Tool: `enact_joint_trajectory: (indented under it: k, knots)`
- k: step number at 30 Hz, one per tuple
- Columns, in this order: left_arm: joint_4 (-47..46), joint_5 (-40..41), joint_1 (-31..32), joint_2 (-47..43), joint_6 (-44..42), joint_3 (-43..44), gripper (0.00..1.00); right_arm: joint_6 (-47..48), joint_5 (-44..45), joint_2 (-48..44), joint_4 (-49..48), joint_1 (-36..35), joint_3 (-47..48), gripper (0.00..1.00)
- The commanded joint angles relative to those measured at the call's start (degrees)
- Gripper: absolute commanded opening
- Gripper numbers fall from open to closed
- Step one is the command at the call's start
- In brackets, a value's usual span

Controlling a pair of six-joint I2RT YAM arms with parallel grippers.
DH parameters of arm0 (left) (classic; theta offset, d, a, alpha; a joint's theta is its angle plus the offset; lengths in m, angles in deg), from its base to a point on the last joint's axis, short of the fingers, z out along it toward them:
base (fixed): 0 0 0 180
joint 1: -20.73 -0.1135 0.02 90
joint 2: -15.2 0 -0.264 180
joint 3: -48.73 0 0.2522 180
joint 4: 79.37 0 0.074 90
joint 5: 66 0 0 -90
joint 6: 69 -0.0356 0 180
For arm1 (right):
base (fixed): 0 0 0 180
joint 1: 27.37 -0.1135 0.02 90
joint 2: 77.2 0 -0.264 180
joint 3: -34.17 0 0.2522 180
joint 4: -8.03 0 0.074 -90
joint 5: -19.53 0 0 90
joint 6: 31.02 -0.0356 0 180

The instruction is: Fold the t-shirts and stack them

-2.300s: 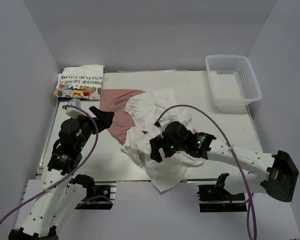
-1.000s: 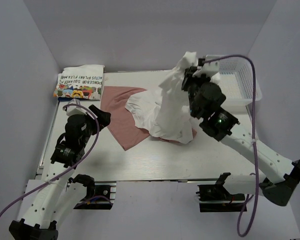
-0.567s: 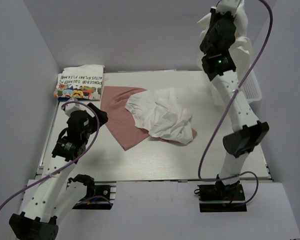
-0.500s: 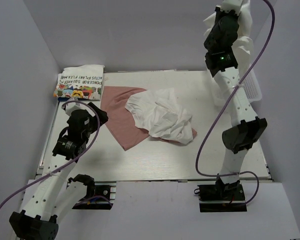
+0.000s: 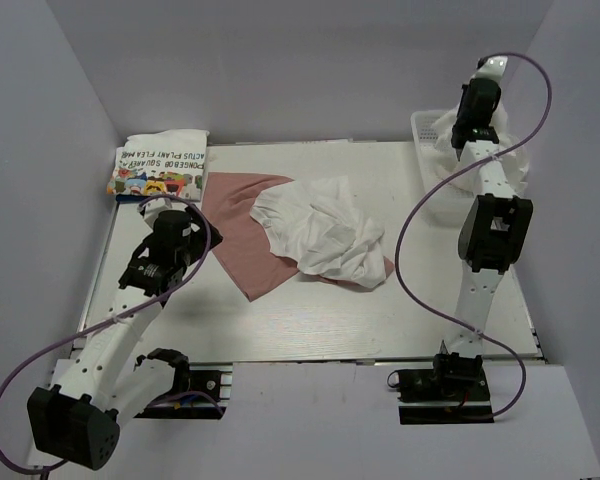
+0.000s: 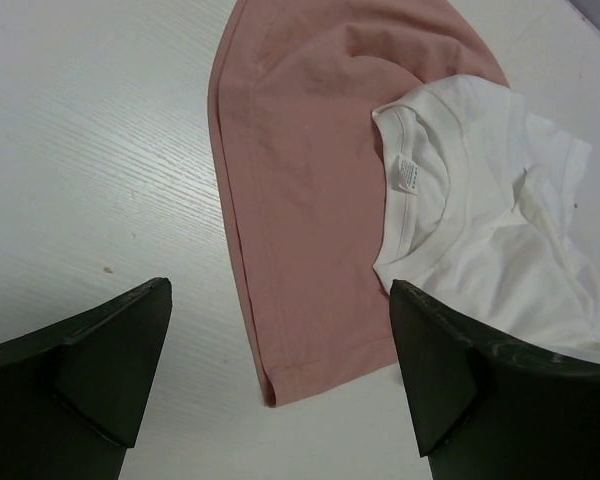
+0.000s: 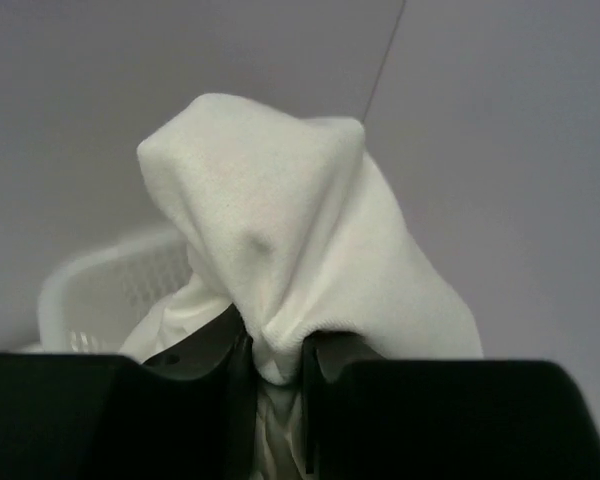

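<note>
A dusty pink t-shirt [image 5: 238,228] lies flat on the table, with a crumpled white t-shirt [image 5: 325,232] on its right half. A folded white cartoon t-shirt [image 5: 160,165] rests at the back left corner. My left gripper [image 5: 187,238] hovers open just left of the pink t-shirt. In the left wrist view the pink t-shirt [image 6: 300,200] and the white collar [image 6: 420,200] show between its fingers [image 6: 110,350]. My right gripper [image 5: 475,110] is raised at the back right, shut on another white t-shirt [image 5: 508,160] that hangs over the basket. In the right wrist view that t-shirt [image 7: 280,220] bunches out of my right gripper [image 7: 275,365].
The white mesh basket [image 5: 425,125] stands at the back right corner, partly covered by the hanging cloth; its rim [image 7: 100,290] shows in the right wrist view. Grey walls close in the table on three sides.
The right arm lifted a white t-shirt off the pile, swung it high to the back right, and has now lowered it over the basket. The left gripper edged toward the pink t-shirt.
</note>
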Motion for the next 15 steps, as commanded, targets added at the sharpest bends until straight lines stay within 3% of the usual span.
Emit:
enact_joint_trajectory:
  k: [1,2,4,9,12,13,15]
  knots:
    - [0.1,-0.1,-0.3,0.9,-0.8,3.3,1.0,-9.5,-11.0,1.8,4.2,1.8,-1.4,0.23]
    - [0.6,-0.1,-0.3,0.9,-0.8,3.3,1.0,-9.6,-11.7,1.6,6.4,1.9,-1.8,0.39]
    - [0.1,-0.9,-0.3,0.9,-0.8,3.3,1.0,-9.4,-14.7,0.4,9.5,1.9,-2.9,0.89]
    - [0.1,-3.7,-0.3,1.4,-1.4,3.3,1.0,-7.5,-17.7,-7.3,18.7,0.6,-0.8,0.9]
    - [0.1,-5.4,-0.3,1.4,-1.4,3.3,1.0,-3.9,-20.5,-14.6,20.3,-2.3,-5.7,0.9]
    - [0.1,-6.0,-0.3,0.9,-1.4,3.3,1.0,-3.2,-20.7,-20.8,19.4,-2.9,-7.6,0.9]
    - [0.6,-7.6,-0.3,0.3,-1.4,3.3,1.0,2.0,-22.0,-24.7,18.3,-10.1,-17.0,0.9]
